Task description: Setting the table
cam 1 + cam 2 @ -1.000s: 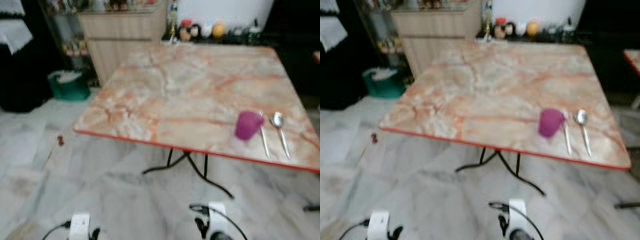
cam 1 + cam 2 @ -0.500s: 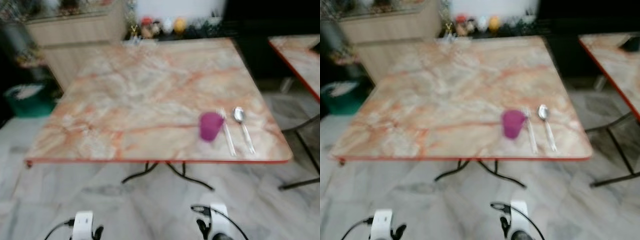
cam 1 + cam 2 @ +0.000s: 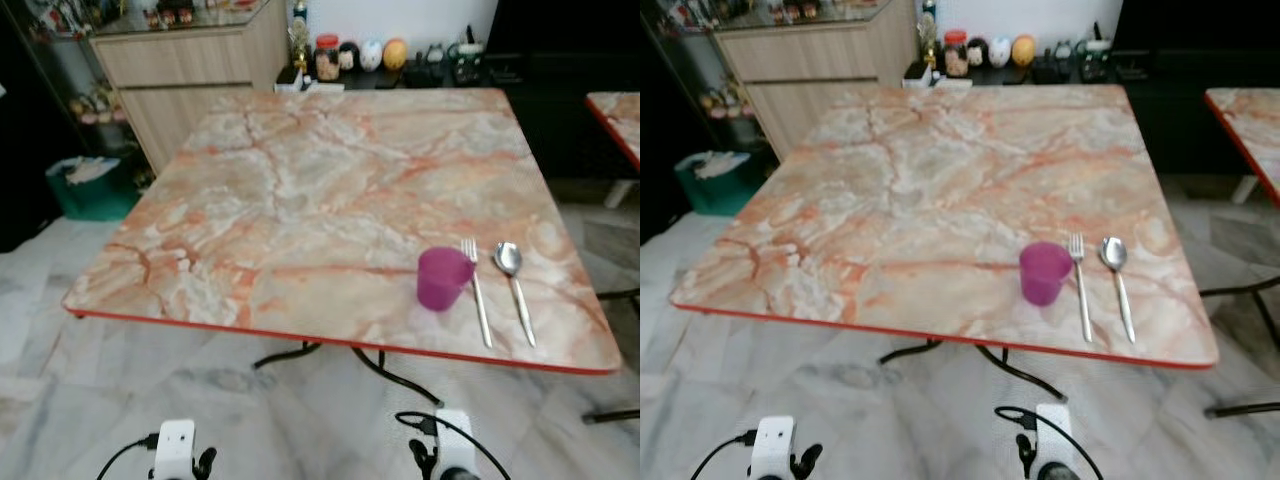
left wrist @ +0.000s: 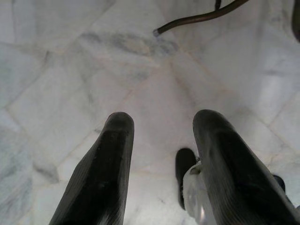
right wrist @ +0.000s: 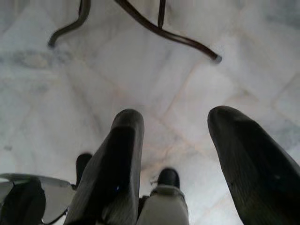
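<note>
Place setting partly laid, view now sharper & re-framed vs half a sec ago.
Purple cup (image 3: 441, 278), fork (image 3: 477, 303), spoon (image 3: 514, 288) side by side near front-right edge of marble table (image 3: 300, 190); likely still walking. Left gripper (image 4: 159, 164) & right gripper (image 5: 178, 159) hanging over floor, fingers spread, empty.

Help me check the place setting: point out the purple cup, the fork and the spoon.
purple cup (image 3: 442, 279), left eye view, on its side wall.
fork (image 3: 479, 300), left eye view, on the middle of its handle.
spoon (image 3: 508, 258), left eye view, on its bowl.
</note>
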Available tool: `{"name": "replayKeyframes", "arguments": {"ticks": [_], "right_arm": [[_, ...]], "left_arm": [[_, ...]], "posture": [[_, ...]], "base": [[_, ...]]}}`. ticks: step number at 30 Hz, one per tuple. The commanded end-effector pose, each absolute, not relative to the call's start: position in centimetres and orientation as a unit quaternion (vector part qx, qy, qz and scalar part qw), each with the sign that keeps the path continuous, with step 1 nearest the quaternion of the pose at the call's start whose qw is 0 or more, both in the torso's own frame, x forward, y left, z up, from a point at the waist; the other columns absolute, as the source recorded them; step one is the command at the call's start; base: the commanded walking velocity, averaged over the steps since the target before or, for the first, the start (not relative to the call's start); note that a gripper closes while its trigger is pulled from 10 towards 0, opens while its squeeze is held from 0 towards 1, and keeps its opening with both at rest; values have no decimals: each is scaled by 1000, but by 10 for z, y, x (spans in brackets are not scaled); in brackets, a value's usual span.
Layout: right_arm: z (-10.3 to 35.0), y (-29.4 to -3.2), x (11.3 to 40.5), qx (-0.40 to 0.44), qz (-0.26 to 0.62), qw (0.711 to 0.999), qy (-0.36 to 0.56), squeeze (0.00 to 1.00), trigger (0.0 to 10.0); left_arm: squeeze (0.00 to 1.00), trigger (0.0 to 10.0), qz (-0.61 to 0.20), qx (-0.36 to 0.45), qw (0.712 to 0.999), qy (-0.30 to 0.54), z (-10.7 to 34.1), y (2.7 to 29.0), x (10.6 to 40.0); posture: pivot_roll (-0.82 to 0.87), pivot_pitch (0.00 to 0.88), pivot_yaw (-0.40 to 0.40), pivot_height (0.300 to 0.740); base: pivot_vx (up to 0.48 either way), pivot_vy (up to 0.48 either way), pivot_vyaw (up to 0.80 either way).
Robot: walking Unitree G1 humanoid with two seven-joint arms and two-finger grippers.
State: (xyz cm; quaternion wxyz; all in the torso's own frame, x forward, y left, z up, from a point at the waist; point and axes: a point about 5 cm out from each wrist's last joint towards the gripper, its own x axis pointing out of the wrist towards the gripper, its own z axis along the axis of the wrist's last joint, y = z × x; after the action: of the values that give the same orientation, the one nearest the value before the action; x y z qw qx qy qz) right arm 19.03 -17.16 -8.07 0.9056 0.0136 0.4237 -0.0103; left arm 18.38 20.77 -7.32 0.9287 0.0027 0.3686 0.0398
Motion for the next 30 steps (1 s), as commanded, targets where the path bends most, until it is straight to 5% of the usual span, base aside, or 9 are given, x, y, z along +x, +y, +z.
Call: {"name": "replayKeyframes", "arguments": {"ticks": [1,30], "right_arm": [[-79,-167,193,4,1,909,417,0,10000],[-69,-166,206,-70,39,931,357,0,10000]], "left_arm": [[0,10000,39,11,925,378,-75,211,180],[0,10000,31,10,915,402,-81,205,173]], "posture": [[-53,0,66,714],[-107,0,60,714]], "base": [[0,0,0],[0,0,0]]}}
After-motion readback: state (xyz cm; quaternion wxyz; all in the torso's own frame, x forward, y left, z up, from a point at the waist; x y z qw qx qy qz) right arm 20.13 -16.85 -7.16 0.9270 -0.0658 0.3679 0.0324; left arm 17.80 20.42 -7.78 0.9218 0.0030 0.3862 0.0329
